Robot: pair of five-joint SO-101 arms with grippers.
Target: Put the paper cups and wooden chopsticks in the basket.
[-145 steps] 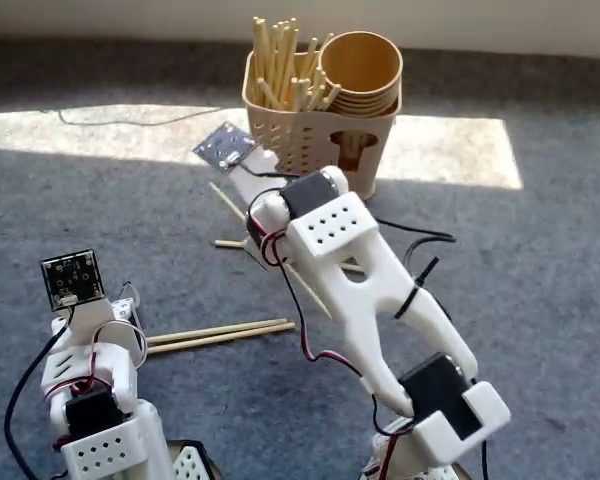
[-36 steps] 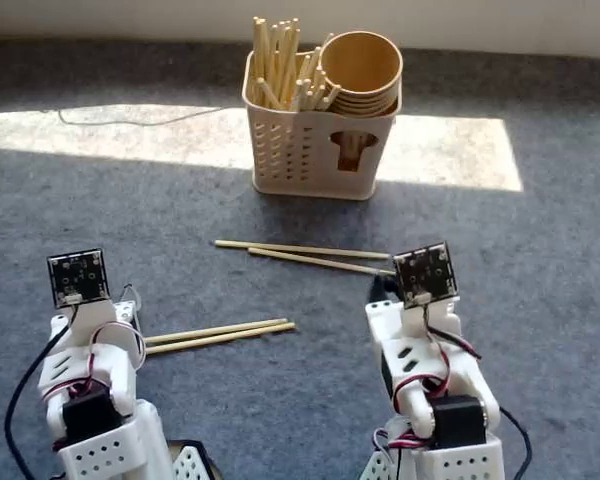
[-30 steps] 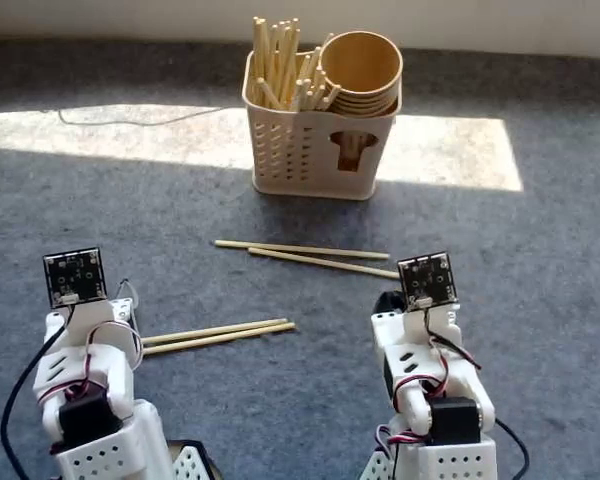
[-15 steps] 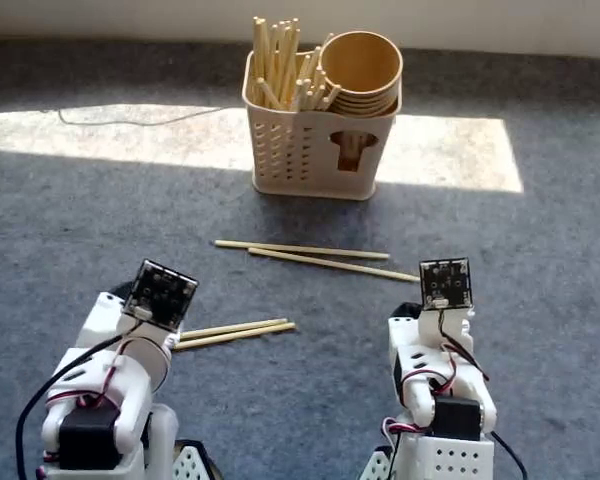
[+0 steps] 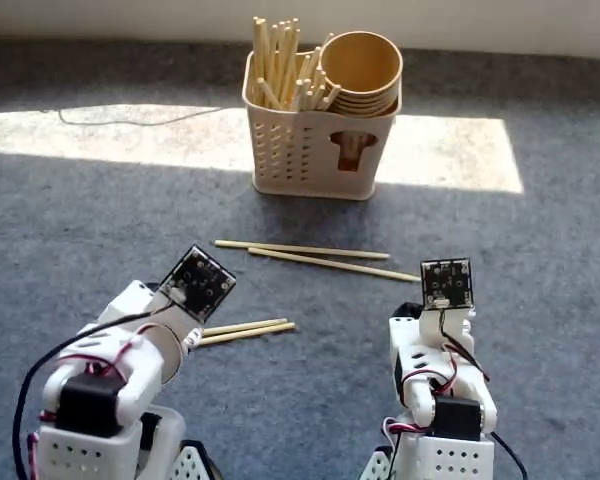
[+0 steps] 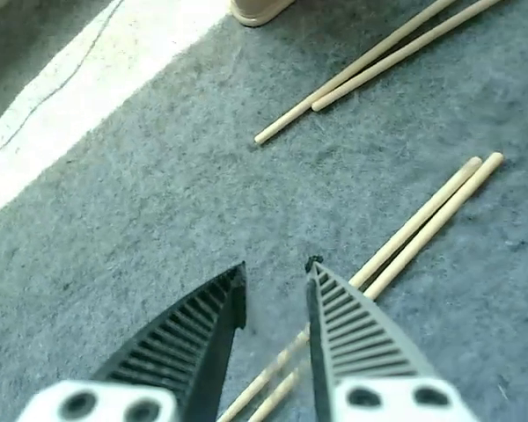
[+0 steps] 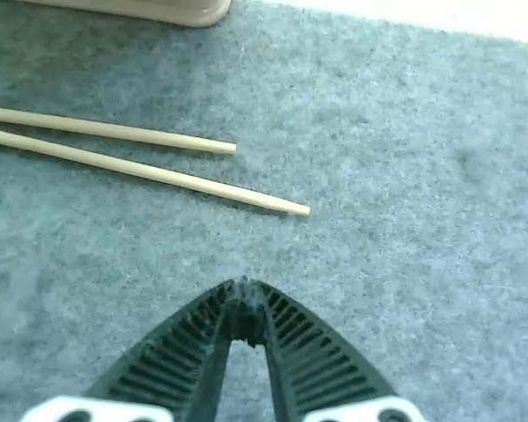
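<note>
At the lower left of the high view the left arm [image 5: 120, 370] leans toward the middle of the frame. The left tool [image 6: 275, 268] hangs low over the grey tabletop [image 5: 540, 260] with its fingers apart and nothing between them. One finger [image 6: 356, 338] crosses over the near pair [image 6: 431, 211] of chopsticks; I cannot tell whether it touches them. In the high view this pair lies just left of centre in the lower half, side by side and touching, one end hidden under the left arm.

At the lower right the right arm [image 5: 435, 375] stands upright. The right tool [image 7: 244, 288] has its tips together, holding nothing, above bare tabletop. Just beyond it lies the far pair [image 7: 158, 173], two chopsticks near each other at a slight angle, across the middle of the high view.

Farther back, at upper centre, the basket [image 5: 300, 150] stands upright on a sunlit strip. Stacked cups [image 5: 360, 65] fill its right side. A bunch of chopsticks [image 5: 278, 55] stands in its left side. A thin cable [image 5: 130, 120] runs along the strip at upper left.
</note>
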